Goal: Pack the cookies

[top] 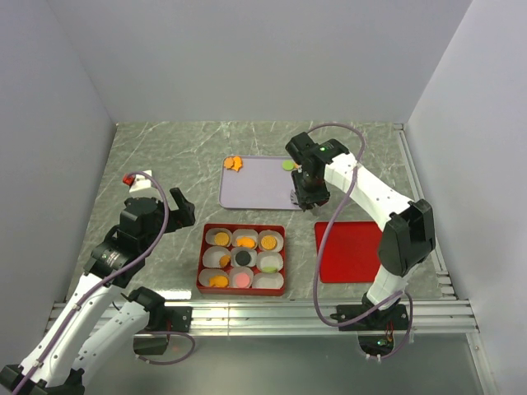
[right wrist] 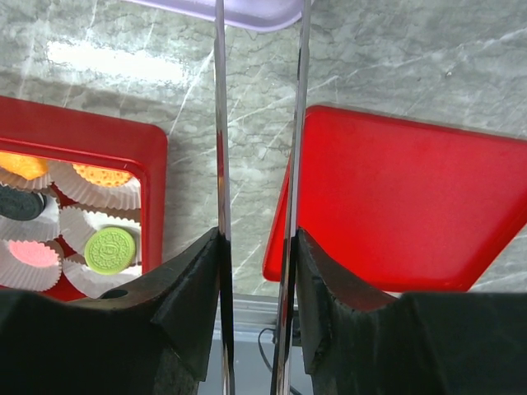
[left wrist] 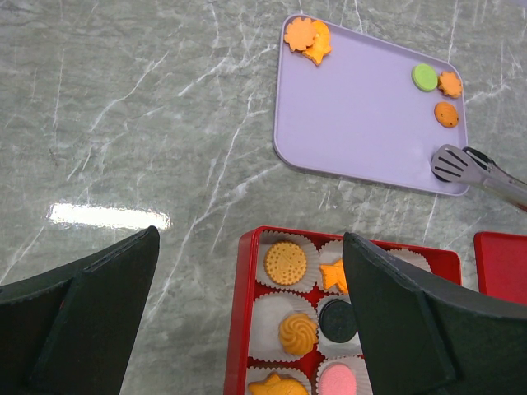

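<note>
Cookies (left wrist: 306, 39) lie in the far corners of the tray (left wrist: 354, 123); others fill the box (left wrist: 244, 313). The right jaws clamp the tongs (left wrist: 451, 163) at the tray edge; the left jaws stand apart. Best to straddle the green disc (left wrist: 424, 76) squarely, squeezing gently lest it skid.

Lab cell: white walls (top: 247, 58), marbled table (top: 165, 148)

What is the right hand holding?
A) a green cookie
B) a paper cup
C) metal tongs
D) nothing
C: the right hand is shut on the two metal arms of the tongs, whose tip is at the tray corner.
</note>
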Controlling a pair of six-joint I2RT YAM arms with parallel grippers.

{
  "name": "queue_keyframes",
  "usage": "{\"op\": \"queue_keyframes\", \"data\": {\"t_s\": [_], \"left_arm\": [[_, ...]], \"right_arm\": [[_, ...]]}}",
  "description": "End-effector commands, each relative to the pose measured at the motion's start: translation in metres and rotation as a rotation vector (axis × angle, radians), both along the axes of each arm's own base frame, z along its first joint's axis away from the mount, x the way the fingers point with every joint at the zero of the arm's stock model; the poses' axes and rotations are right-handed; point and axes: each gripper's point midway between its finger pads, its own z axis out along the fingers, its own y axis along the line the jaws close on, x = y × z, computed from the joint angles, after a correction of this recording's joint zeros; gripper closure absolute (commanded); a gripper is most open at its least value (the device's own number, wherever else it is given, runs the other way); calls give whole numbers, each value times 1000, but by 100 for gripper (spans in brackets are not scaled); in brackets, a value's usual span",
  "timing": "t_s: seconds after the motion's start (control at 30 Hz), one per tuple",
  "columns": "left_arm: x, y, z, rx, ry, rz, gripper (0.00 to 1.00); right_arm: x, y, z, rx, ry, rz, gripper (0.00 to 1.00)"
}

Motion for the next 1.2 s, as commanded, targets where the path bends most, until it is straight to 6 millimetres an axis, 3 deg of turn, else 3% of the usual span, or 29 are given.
{"op": "queue_keyframes", "data": {"t_s": [0.0, 0.3, 0.5, 0.63, 0.87, 1.17], "left_arm": [[2, 2, 11, -6, -37, 10, 1], [2, 2, 12, -7, -42, 12, 1], [2, 1, 12, -9, -42, 8, 1], [2, 1, 12, -9, -41, 4, 1], [2, -1, 12, -10, -42, -6, 1], [2, -3, 12, -11, -42, -20, 1]], "right_arm": [[14, 6, 16, 32, -48, 1, 62], [19, 26, 67, 160, -108, 13, 64], [-2, 37, 92, 278, -91, 51, 65], [-28, 43, 107, 376, -70, 99, 65], [-84, 48, 117, 492, -15, 192, 65], [-177, 44, 100, 535, 108, 330, 64]]}}
